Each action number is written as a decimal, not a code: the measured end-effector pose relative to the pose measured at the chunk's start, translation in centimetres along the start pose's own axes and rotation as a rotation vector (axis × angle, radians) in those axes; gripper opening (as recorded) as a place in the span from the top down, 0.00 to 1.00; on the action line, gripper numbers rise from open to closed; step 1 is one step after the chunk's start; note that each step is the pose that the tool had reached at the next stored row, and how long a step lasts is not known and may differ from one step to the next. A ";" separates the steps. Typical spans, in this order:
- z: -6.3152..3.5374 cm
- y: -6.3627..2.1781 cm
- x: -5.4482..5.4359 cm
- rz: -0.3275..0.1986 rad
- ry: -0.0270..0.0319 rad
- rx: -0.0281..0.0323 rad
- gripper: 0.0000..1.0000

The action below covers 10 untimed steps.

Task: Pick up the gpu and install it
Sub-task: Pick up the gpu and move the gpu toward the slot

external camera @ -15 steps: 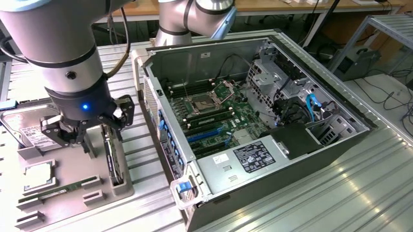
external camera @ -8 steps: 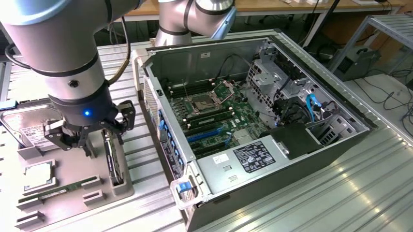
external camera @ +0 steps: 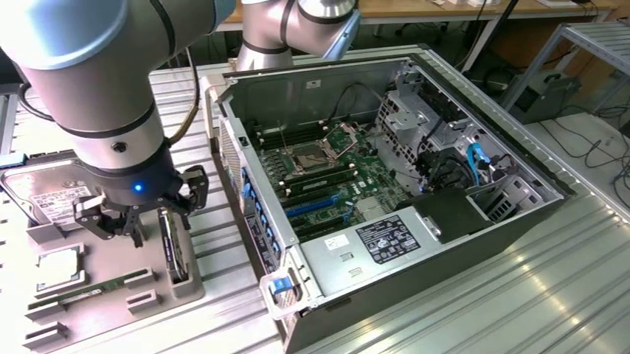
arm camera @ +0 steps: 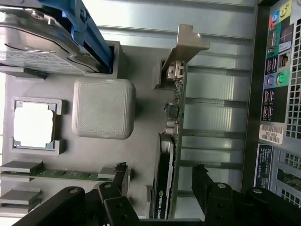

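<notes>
The gripper (external camera: 147, 221) (arm camera: 160, 172) hangs over the grey parts tray (external camera: 103, 254) (arm camera: 141, 141), directly above the gpu (external camera: 175, 254) (arm camera: 165, 181). The fingers (arm camera: 120, 176) are spread apart, one on each side of the card. The wrist view shows a gap between each fingertip and the card, so nothing is gripped.

The gpu stands on its long edge in a slot of the tray, on the side nearest the computer case (external camera: 295, 88) (arm camera: 277, 94). Its pale metal bracket (arm camera: 186, 44) is at the end away from the gripper, and its black fan shroud (printed with pale lettering) lies between the fingertips.

Other parts seated in the tray:
- the hard drive (external camera: 44, 193) (arm camera: 33, 47) with a white label, at the far end, with a blue carrier (arm camera: 89, 33) against it;
- the processor (external camera: 59, 265) (arm camera: 33, 125), flat in a square recess;
- the green memory stick (external camera: 88, 291) (arm camera: 66, 173), lying in its holders near one fingertip.

The case lies on its side, open, at the exterior view's right of the tray, with the motherboard (external camera: 335, 177) exposed.
</notes>
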<state>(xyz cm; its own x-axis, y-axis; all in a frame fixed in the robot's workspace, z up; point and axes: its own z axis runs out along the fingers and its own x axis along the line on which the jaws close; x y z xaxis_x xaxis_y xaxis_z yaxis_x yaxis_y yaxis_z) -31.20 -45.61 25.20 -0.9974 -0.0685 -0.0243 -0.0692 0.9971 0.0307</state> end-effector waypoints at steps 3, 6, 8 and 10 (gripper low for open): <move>0.31 -0.01 0.0 0.000 0.0002 0.0000 0.34; 0.68 -0.02 0.0 0.000 0.0005 0.0015 0.34; 0.98 0.13 0.0 0.001 0.0025 0.0072 0.34; 1.28 0.37 0.0 0.004 0.0047 0.0147 0.34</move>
<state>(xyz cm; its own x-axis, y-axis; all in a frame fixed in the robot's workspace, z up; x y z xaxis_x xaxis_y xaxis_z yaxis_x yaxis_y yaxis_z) -31.18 -45.19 23.93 -0.9977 -0.0648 -0.0196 -0.0651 0.9977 0.0161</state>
